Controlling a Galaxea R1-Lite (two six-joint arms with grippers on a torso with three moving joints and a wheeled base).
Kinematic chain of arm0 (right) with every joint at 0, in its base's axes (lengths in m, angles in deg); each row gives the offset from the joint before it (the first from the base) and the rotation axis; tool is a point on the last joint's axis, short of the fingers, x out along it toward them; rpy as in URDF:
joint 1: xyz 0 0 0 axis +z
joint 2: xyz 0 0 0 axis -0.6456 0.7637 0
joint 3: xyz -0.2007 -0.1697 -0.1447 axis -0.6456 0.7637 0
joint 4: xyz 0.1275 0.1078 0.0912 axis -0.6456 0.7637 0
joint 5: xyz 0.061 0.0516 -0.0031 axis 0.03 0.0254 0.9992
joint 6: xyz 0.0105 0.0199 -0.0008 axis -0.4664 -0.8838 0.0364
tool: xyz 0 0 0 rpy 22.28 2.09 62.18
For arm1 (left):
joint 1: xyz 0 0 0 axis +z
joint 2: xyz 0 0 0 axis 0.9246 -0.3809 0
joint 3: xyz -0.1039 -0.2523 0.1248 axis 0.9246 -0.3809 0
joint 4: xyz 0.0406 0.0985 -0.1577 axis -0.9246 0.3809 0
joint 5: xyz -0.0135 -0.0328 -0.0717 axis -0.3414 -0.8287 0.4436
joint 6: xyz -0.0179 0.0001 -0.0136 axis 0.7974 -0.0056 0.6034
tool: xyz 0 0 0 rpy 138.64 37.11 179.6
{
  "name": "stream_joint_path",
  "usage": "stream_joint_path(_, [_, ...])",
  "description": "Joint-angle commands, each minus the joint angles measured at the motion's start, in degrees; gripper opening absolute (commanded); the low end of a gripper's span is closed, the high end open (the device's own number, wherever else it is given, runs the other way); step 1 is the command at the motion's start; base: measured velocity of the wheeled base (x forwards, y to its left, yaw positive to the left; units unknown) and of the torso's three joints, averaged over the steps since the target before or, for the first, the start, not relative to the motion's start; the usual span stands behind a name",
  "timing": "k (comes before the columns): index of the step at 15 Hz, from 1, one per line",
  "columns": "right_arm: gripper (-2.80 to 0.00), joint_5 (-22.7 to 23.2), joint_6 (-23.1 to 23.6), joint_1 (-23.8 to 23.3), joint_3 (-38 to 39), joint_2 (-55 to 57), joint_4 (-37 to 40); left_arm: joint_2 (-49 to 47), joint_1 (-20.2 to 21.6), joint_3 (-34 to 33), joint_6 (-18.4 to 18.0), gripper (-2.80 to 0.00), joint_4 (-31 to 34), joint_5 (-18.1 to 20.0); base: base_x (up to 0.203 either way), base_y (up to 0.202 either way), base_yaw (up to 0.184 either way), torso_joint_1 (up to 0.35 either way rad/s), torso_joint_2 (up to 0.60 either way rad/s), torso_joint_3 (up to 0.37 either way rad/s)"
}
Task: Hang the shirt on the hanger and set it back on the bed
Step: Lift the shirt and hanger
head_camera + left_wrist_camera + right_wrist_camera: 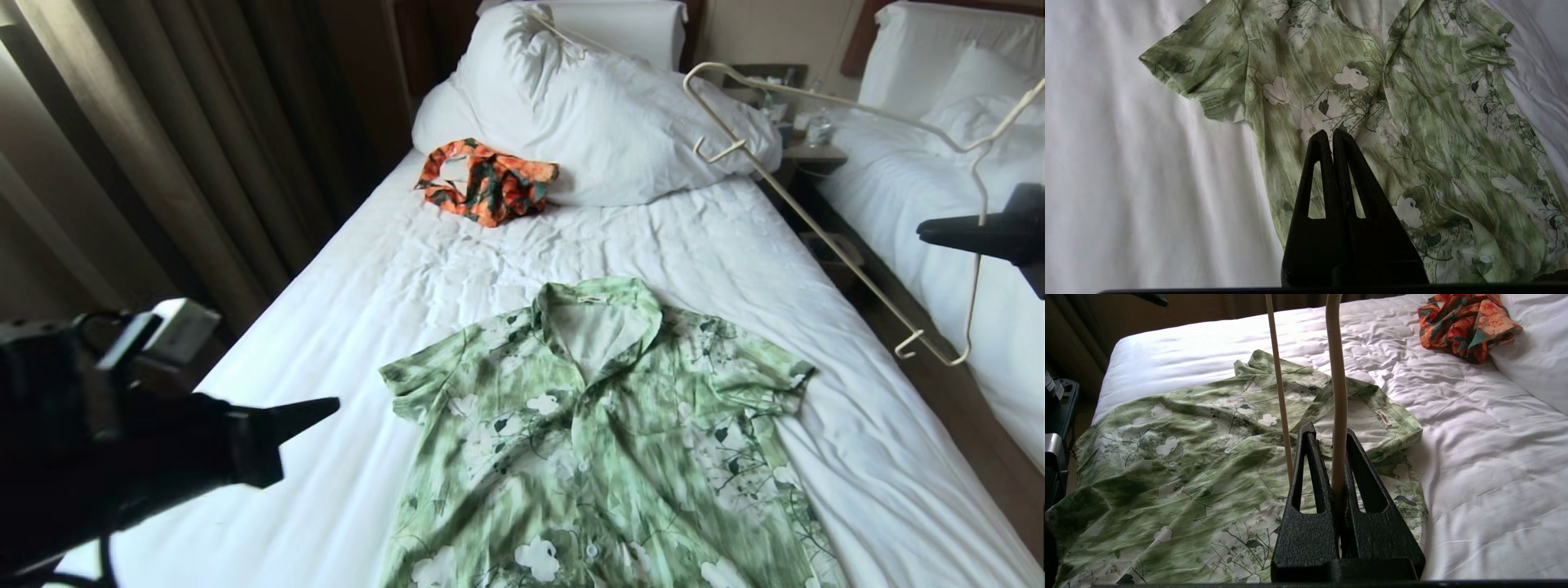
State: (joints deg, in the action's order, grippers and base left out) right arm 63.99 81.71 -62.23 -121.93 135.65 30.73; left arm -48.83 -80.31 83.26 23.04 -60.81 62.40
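My right tool [1337, 437] clamps the stiff hanger [824, 220]; my left tool [1327, 134], closed and empty, nears the limp shirt [604, 433]; I'd pinch its collar.

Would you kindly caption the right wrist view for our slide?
Right gripper shut on the hanger, held above the shirt lying on the bed.

The right gripper [1333, 435], black, is closed on a cream hanger [1338, 375] bar that rises upright between its fingers; a thinner hanger rod stands just beside it. Beyond lies a green floral shirt [1188, 465], spread flat on the bed [1474, 457], collar open. A crumpled orange garment [1466, 324] rests against a white pillow [1539, 355] farther off.
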Motion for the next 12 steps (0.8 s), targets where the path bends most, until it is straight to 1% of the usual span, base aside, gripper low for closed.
stream_joint_path(1, [-2.80, 0.45, 0.22, -0.09, -0.80, 1.50, 0.15, -20.30, -3.63, 9.70, 0.69, -2.80, -3.91, -0.29, 0.000, 0.000, 0.000, 0.000, 0.00, 0.000])
stream_joint_path(4, [-2.80, 0.45, -0.36, -0.19, -3.91, 3.41, 0.21, -32.04, -7.39, 26.04, 1.20, -2.80, -2.91, -0.86, 0.000, 0.000, 0.000, 0.000, 0.00, 0.000])
stream_joint_path(5, [-2.80, 0.45, -0.46, -0.50, -5.44, 4.06, 0.23, -35.49, -8.14, 30.22, 1.28, -2.80, -2.28, -0.92, 0.000, 0.000, 0.000, 0.000, 0.00, 0.000])
stream_joint_path(6, [-2.80, 0.45, -0.52, -1.00, -7.16, 4.61, 0.41, -39.07, -8.65, 33.46, 1.29, -2.80, -1.86, -1.00, 0.000, 0.000, 0.000, 0.000, 0.00, 0.000])
stream_joint_path(10, [-2.80, 0.45, -0.51, -3.46, -8.57, 4.92, 0.47, -50.28, -9.60, 46.16, 1.15, -2.80, -0.36, -1.12, 0.000, 0.000, 0.000, 0.000, 0.00, 0.000])
stream_joint_path(11, [-2.80, 0.45, -0.50, -4.21, -8.59, 5.25, 0.42, -53.01, -9.82, 49.67, 0.55, 0.00, 0.37, -1.33, 0.000, 0.000, 0.000, 0.000, 0.00, 0.000])
stream_joint_path(12, [-2.80, 0.45, -0.50, -4.87, -8.43, 5.38, 0.48, -55.72, -9.94, 53.34, -0.80, 0.00, 0.83, -2.09, 0.000, 0.000, 0.000, 0.000, 0.00, 0.000])
